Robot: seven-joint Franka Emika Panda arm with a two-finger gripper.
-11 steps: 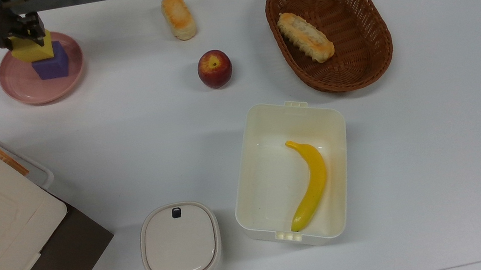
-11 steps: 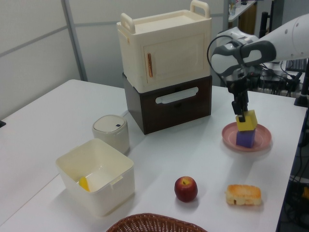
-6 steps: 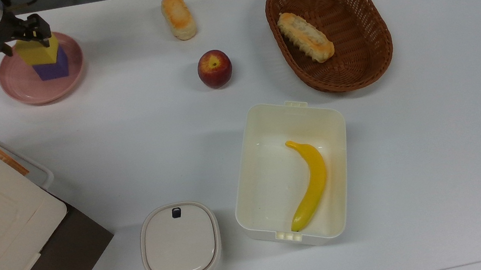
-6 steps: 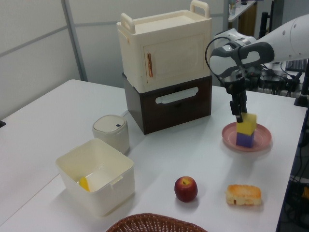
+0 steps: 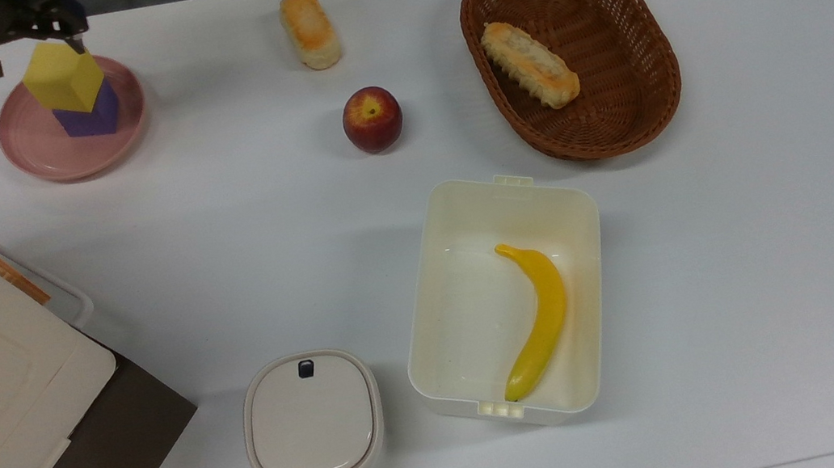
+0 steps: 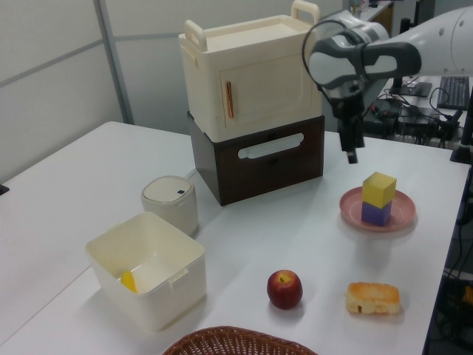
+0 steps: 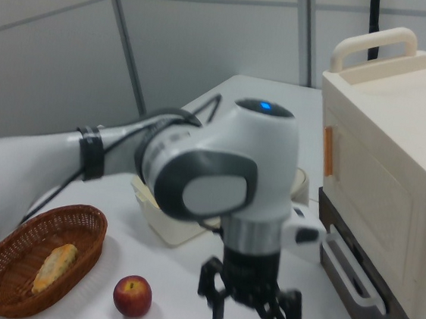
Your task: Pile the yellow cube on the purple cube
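— Yellow cube [image 6: 379, 189], the small matte pale-yellow foam-like block: where is it sitting?

— On top of the purple cube [image 6: 376, 213], a plain violet block of about the same size, and both stand on the round pink plate [image 6: 353, 201] near a corner of the white bench [image 5: 234, 211]. In the top view the yellow block looks turned a little against the purple one, so their edges don't line up.

— And the robot?

— Its black two-fingered pincer [image 6: 350, 151] hangs above the stack, towards the left view's left, clear of it. In the top view its fingers [image 5: 73, 25] stand spread with nothing between them.

— So the piling is done?

— I'd say so. The block rests unsupported and upright. All that looks left is for the arm to get clear.

— What's around it?

— A glossy red apple [image 5: 371, 119], a golden bread roll [image 5: 309, 29], a brown woven wicker basket [image 5: 623, 17] holding another roll, and a smooth cream plastic tub [image 5: 461, 317] with a curved yellow banana [image 5: 539, 319] inside.
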